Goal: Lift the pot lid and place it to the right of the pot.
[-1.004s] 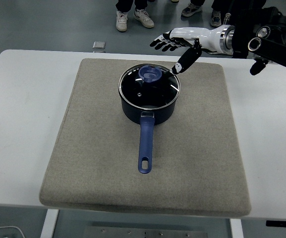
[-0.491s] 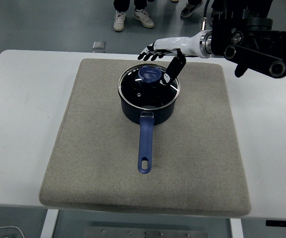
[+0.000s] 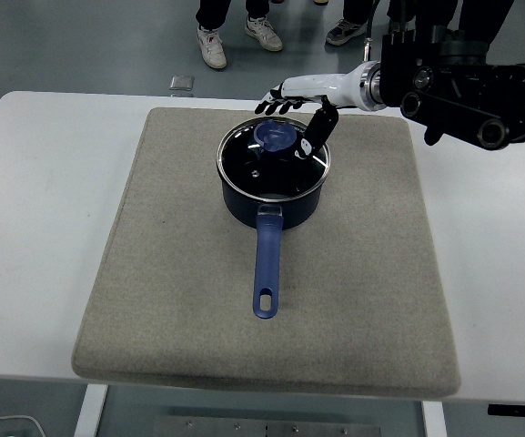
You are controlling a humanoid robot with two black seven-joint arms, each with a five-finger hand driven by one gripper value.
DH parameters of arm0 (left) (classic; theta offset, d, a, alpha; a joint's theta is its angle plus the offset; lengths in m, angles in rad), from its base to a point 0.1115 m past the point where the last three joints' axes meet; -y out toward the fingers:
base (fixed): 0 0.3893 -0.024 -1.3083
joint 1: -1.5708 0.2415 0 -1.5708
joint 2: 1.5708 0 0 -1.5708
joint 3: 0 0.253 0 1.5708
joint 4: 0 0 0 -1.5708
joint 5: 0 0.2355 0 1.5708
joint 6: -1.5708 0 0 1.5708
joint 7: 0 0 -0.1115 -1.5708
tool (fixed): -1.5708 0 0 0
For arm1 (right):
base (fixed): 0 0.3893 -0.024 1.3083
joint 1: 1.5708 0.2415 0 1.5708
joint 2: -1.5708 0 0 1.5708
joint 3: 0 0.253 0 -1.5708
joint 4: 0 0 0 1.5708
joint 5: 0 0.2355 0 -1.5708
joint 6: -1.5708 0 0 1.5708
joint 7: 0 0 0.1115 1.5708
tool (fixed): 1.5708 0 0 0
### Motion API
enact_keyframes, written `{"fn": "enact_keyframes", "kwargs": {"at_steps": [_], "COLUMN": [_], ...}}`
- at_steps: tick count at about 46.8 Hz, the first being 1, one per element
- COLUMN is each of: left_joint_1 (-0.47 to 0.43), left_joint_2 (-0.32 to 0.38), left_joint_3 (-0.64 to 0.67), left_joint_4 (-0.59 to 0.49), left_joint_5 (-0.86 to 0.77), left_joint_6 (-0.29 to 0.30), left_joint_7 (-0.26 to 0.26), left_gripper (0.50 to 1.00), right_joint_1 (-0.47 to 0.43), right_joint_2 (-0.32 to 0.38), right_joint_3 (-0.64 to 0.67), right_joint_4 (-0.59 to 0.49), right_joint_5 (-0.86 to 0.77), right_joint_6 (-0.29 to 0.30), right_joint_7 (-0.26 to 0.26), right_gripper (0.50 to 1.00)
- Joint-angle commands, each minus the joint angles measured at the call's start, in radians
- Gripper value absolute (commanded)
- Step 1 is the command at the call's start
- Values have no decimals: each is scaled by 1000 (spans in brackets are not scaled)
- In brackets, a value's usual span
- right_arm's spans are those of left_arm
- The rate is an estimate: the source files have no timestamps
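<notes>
Pot sits mid-mat on the desk, handle toward 6 o'clock, lid on it w/ blue knob near the lid's 12. Our right robot hand hovers at the lid's 1 o'clock, fingers spread, grasping nothing; thumb hangs by the rim. We'd say approach stage. To do it well: center over the knob, come down, pinch it squarely, lift straight up to clear the rim before carrying toward 3 o'clock.
</notes>
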Motion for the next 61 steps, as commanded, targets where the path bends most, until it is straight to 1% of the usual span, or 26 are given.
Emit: {"fn": "enact_keyframes", "kwargs": {"at_steps": [1,4,7,18,22,31,40,47,54,57,61], "left_joint_1": [1,1,1,1,1,1,-1,-1,1,1,1], "left_joint_2": [0,0,0,0,0,0,0,0,0,0,0], "left_joint_3": [-1,1,1,-1,-1,1,-1,-1,-1,1,-1], "left_joint_4": [0,0,0,0,0,0,0,0,0,0,0], "left_joint_5": [0,0,0,2,2,0,0,0,0,0,0], "left_joint_6": [0,0,0,0,0,0,0,0,0,0,0], "left_joint_7": [-1,1,-1,-1,-1,-1,-1,-1,-1,1,1], "left_gripper": [1000,1000,1000,1000,1000,1000,1000,1000,1000,1000,1000], "right_joint_1": [1,1,1,2,2,2,5,7,13,16,21], "right_joint_2": [6,17,20,37,37,37,36,37,37,36,36], "right_joint_3": [-2,-3,-3,-20,-25,-28,-29,-29,-29,-29,-29], "right_joint_4": [-1,-1,-1,-3,-7,-24,-24,-24,-24,-24,-24], "right_joint_5": [-1,-1,-1,-1,-1,-1,-1,-3,-3,-3,-3], "right_joint_6": [0,0,0,0,0,0,-1,0,0,2,5], "right_joint_7": [0,0,0,0,0,2,3,3,3,3,3], "right_gripper": [897,860,840,834,801,797,809,807,795,762,760]}}
